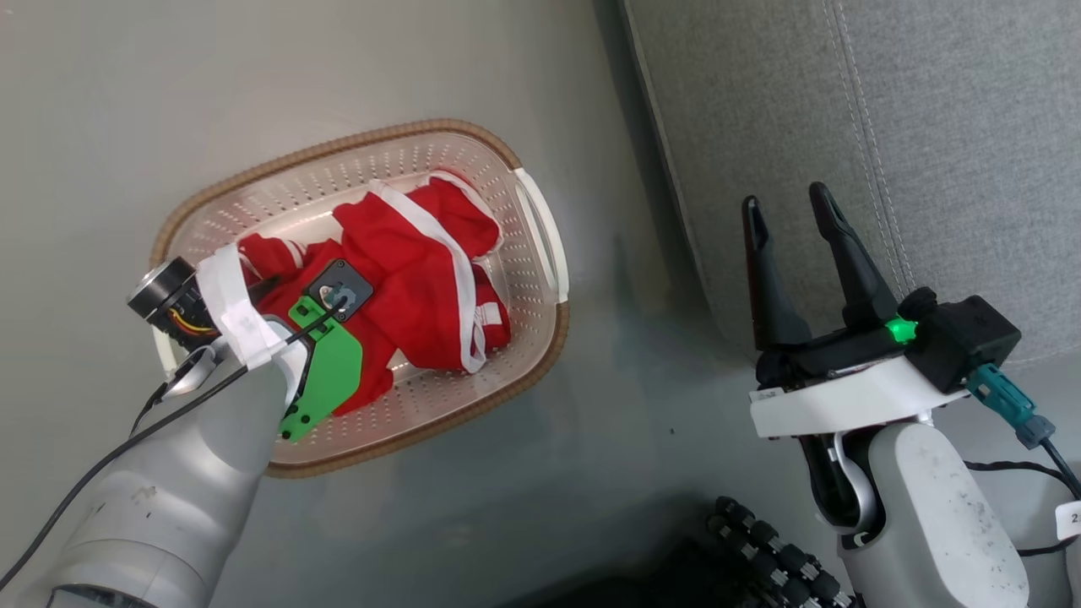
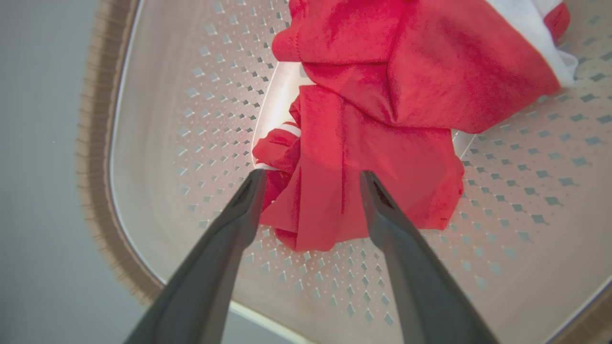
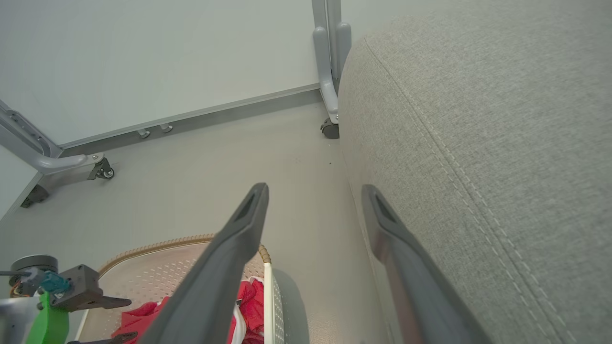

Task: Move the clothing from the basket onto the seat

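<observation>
While left gripper (image 2: 311, 176) gapes over the clothing (image 2: 406, 71) (down in the basket (image 2: 191, 95)), nothing's gripped. Right gripper (image 1: 784, 198) gapes too, seat (image 1: 971, 127) beside it.

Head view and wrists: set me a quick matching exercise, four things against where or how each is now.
1. left hand
2. right hand
3. bright red fabric clothing
4. large grey woven-fabric seat

a. heaped in the cream perforated plastic basket
b. open, empty, beside the seat
c. upper right of the head view
d. open, reaching into the basket at the clothing

Pairs: 1-d, 2-b, 3-a, 4-c.
</observation>
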